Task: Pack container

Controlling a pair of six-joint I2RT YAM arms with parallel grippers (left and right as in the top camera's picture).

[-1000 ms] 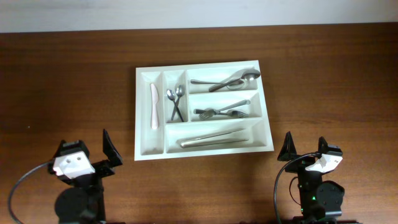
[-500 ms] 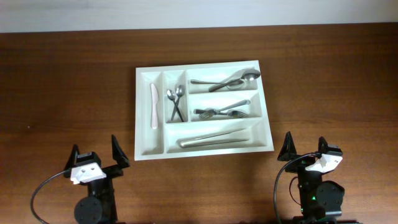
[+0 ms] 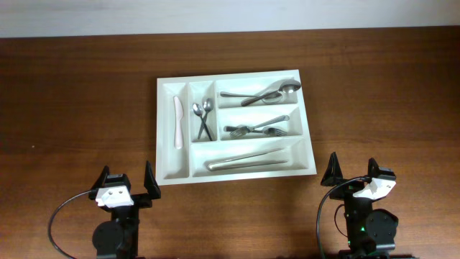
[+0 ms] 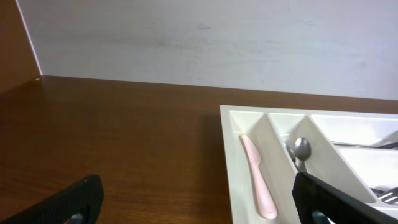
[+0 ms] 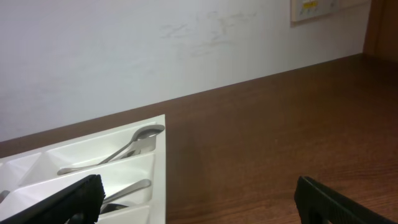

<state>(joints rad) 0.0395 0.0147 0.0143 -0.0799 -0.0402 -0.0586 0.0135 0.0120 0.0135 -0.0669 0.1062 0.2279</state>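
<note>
The white container (image 3: pixel 164 129) lies mid-table with five compartments. A pale pink knife (image 3: pixel 178 122) lies in the left narrow one, small spoons (image 3: pixel 203 116) in the second, large spoons (image 3: pixel 262 93) in the top long one, forks (image 3: pixel 255 131) in the middle, knives (image 3: pixel 246 160) in the bottom. My left gripper (image 3: pixel 127 181) is open and empty, just left of the tray's front left corner. My right gripper (image 3: pixel 351 167) is open and empty, right of the tray's front right corner. The left wrist view shows the knife (image 4: pixel 258 177); the right wrist view shows the tray's corner (image 5: pixel 158 155).
Brown wooden table (image 3: pixel 79 93) all around the tray. A white wall runs behind the table's far edge (image 4: pixel 186 43). A small plate with yellow marking is on the wall at the upper right (image 5: pixel 317 7).
My left arm has moved to the right along the front edge, from the far left toward the tray's front left corner. The right arm and the cutlery have not moved.
</note>
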